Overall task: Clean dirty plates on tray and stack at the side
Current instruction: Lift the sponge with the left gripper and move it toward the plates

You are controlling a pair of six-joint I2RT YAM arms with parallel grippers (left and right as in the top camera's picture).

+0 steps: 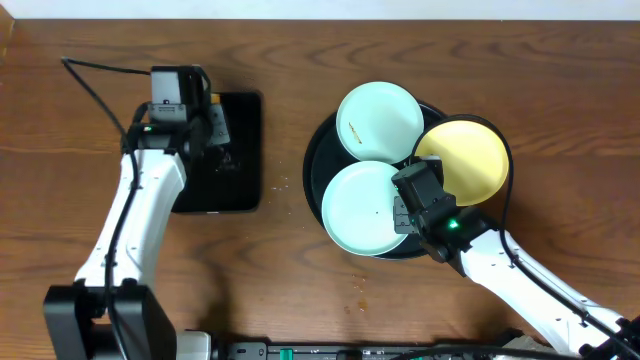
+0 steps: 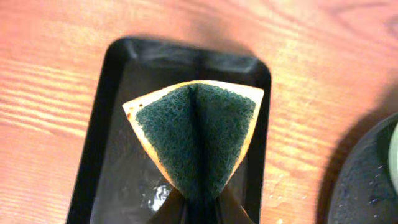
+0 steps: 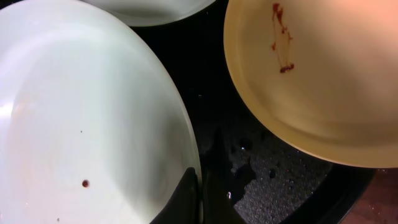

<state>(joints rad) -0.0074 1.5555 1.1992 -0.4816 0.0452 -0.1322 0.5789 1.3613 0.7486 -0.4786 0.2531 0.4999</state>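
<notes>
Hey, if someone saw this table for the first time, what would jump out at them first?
Probably the three plates crowded on the round black tray right of centre: the far mint plate, the near mint plate and the yellow plate with reddish-brown smears. Next, the left gripper pinches a folded green-and-yellow sponge above the small rectangular tray. The right gripper appears to pinch the near mint plate's rim.
</notes>
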